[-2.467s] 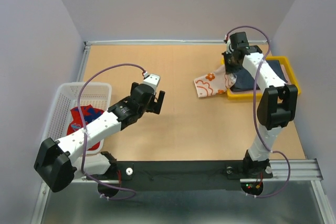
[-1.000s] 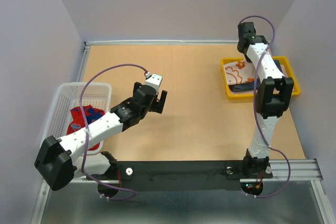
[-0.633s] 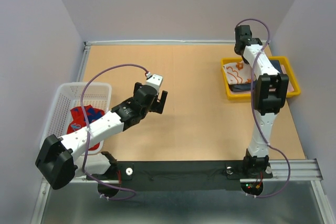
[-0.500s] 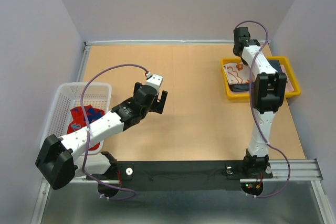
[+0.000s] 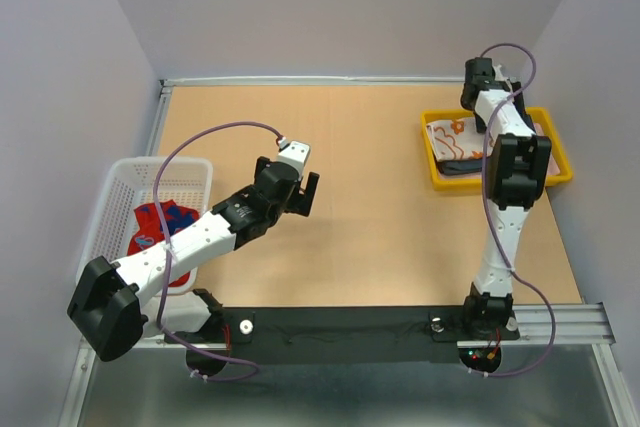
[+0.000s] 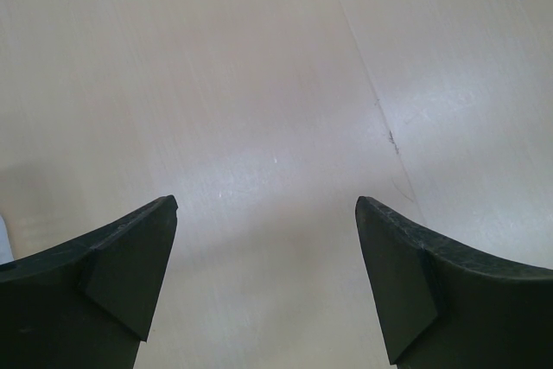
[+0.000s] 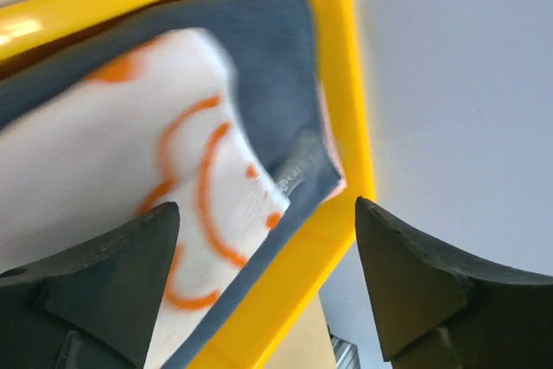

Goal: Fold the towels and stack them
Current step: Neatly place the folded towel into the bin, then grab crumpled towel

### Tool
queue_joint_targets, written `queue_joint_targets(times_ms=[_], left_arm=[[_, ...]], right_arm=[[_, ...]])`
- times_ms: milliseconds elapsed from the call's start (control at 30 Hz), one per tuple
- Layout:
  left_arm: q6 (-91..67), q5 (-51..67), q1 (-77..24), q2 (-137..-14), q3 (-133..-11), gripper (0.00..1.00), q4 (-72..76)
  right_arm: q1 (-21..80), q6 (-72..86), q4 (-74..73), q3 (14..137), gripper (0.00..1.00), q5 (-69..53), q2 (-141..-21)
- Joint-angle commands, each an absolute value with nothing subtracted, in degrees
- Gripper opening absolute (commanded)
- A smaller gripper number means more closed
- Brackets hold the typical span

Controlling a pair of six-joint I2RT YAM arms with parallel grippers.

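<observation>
Towels split over two containers on the desk (image 5: pixel 370 237). The white mesh basket (image 5: pixel 120 182) at the left edge holds the red towel with blue patches (image 5: pixel 160 229), crumpled; only the top view shows it. The yellow tray (image 5: pixel 470 184) at the far right holds the navy towel (image 5: pixel 462 159), with the orange-patterned white towel (image 5: pixel 448 135) lying on it. The right wrist view adds detail: white towel corner overlaps the navy one, navy edge touches the tray wall (image 7: pixel 346 84), and there is a thin brown sliver at the far wall, cannot tell what. The right end effector (image 7: pixel 265 206) hangs over the tray corner, released, nothing between its jaws. The left end effector (image 6: pixel 266 200) is released over bare desk mid-left, well apart from the basket.
</observation>
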State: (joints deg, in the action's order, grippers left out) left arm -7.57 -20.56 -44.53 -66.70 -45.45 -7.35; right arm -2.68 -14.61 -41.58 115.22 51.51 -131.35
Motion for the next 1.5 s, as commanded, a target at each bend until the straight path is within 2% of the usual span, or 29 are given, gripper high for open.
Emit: queue_joint_targets(times_ms=[0, 33, 133, 200, 300, 333, 433, 600, 667, 733, 867, 967, 1167, 1300, 1367, 1433, 1467], left_arm=[[-7.5, -21.0, -44.0, -65.8, -45.1, 0.95, -4.7], [-7.5, -20.9, -43.8, -65.5, -45.1, 0.95, -4.7], [-7.7, -21.0, -42.9, -64.5, -45.1, 0.95, -4.3], [-8.0, -21.4, -42.5, -63.7, -44.7, 0.95, -4.0], [-8.8, -22.1, -41.0, -62.1, -44.0, 0.96, -2.6], [-9.2, -21.7, -39.2, -61.8, -44.0, 0.96, -2.3], [-12.7, -20.0, -33.4, -63.3, -46.9, 0.96, -4.3], [-19.5, -18.9, -21.2, -65.7, -53.9, 0.96, -15.3], [-22.5, -20.1, -14.6, -64.9, -53.8, 0.96, -17.9], [-24.3, -23.0, -11.0, -63.1, -52.5, 0.9, -18.2], [-28.9, -23.7, 2.5, -62.5, -49.3, 0.88, -21.5], [-31.0, -26.0, 6.6, -63.2, -48.1, 0.9, -22.7], [-35.8, -20.8, 17.6, -69.9, -46.1, 0.91, -22.4], [-37.2, -18.9, 20.0, -76.2, -44.7, 0.9, -21.4], [-37.4, -19.0, 20.8, -78.9, -43.0, 0.86, -19.8], [-37.6, -17.9, 22.3, -80.5, -42.0, 0.78, -18.9], [-37.5, -17.5, 22.6, -81.9, -42.0, 0.62, -18.7]], right_arm=[[-6.4, -7.6, -38.8, 118.8, 0.9, 58.9, -130.7], [-6.7, -6.7, -38.8, 118.5, 0.96, 59.1, -129.4], [-6.9, -4.2, -38.8, 115.3, 1.0, 58.5, -125.6], [-6.8, -1.6, -39.1, 113.1, 1.0, 56.1, -122.6], [-6.5, 3.0, -39.7, 107.3, 1.0, 46.2, -113.9], [-6.1, 3.4, -39.8, 105.7, 1.0, 40.3, -111.7], [-4.5, 4.4, -40.5, 98.6, 1.0, 32.9, -103.6], [-0.1, 6.6, -40.7, 89.7, 1.0, 21.6, -93.5], [4.5, 7.3, -40.7, 86.2, 1.0, 17.8, -92.1], [7.5, 7.8, -40.3, 84.2, 1.0, 14.3, -90.7], [16.1, 8.3, -38.0, 78.9, 1.0, 11.9, -91.1], [19.5, 8.5, -36.2, 76.5, 1.0, 9.5, -90.7], [20.6, 8.3, -31.9, 70.8, 1.0, 5.7, -87.2], [20.6, 8.3, -30.9, 68.6, 1.0, 5.3, -84.2], [20.6, 8.3, -30.8, 67.2, 1.0, 5.4, -83.4], [20.6, 8.3, -30.4, 66.2, 1.0, 5.5, -82.4], [20.6, 8.3, -30.4, 65.7, 1.0, 5.9, -81.9]])
